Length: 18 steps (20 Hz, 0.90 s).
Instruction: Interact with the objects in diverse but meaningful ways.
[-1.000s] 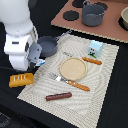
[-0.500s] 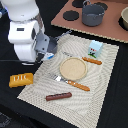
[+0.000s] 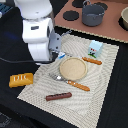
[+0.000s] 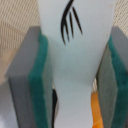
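The wrist view is filled by a white tube [image 4: 75,45] with a black mark. My gripper [image 4: 75,92] is shut on it, one green pad [image 4: 41,95] pressing each side. In the exterior view the gripper [image 3: 56,49] hangs over the striped mat's left edge, beside a tan plate [image 3: 73,68]. A yellow bread-like block [image 3: 21,79] lies left of the mat, off it. On the mat lie a brown sausage stick [image 3: 58,96] and a pale blue carton [image 3: 94,48]. A grey pot [image 3: 93,14] stands on the brown board behind.
A fork with an orange handle [image 3: 75,83] lies beside the plate, and the orange handle of another utensil lies by the carton. A second vessel [image 3: 124,18] sits at the exterior view's far right on the board, near dark round burners [image 3: 71,15].
The arm has shifted toward the exterior view's right, bringing the gripper nearer the plate. The things on the mat have not moved.
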{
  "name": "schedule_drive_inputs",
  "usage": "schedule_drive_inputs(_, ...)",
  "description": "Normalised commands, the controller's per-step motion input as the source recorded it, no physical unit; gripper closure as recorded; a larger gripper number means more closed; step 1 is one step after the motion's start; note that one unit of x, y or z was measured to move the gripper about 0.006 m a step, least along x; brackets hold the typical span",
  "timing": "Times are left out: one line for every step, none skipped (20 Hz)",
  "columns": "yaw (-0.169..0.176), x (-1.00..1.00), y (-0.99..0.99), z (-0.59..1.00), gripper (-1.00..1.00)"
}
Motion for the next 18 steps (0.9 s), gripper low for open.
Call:
schedule_drive_inputs(0.000, 1.00, 0.10, 0.16, 1.00)
schedule_drive_inputs(0.000, 0.99, 0.12, 0.13, 1.00)
schedule_drive_inputs(0.000, 0.99, 0.13, 0.13, 1.00)
schedule_drive_inputs(0.000, 0.98, 0.14, 0.11, 1.00)
schedule_drive_inputs(0.000, 0.99, 0.15, 0.12, 1.00)
schedule_drive_inputs(0.000, 0.98, 0.15, 0.11, 1.00)
schedule_drive_inputs(0.000, 0.98, 0.15, 0.10, 1.00)
schedule_drive_inputs(0.000, 0.98, 0.16, 0.07, 1.00)
schedule_drive_inputs(0.000, 0.98, 0.16, 0.07, 1.00)
schedule_drive_inputs(0.000, 0.97, 0.16, 0.03, 1.00)
schedule_drive_inputs(0.000, 0.96, 0.15, 0.00, 1.00)
schedule_drive_inputs(0.000, 0.95, 0.16, 0.00, 1.00)
schedule_drive_inputs(0.000, 0.95, 0.18, 0.00, 1.00)
schedule_drive_inputs(0.000, 0.95, 0.20, 0.00, 1.00)
schedule_drive_inputs(0.000, 0.93, 0.20, 0.00, 1.00)
schedule_drive_inputs(0.000, 0.89, 0.17, 0.00, 1.00)
schedule_drive_inputs(0.000, 0.90, 0.15, 0.00, 1.00)
schedule_drive_inputs(0.000, 0.84, 0.12, 0.00, 1.00)
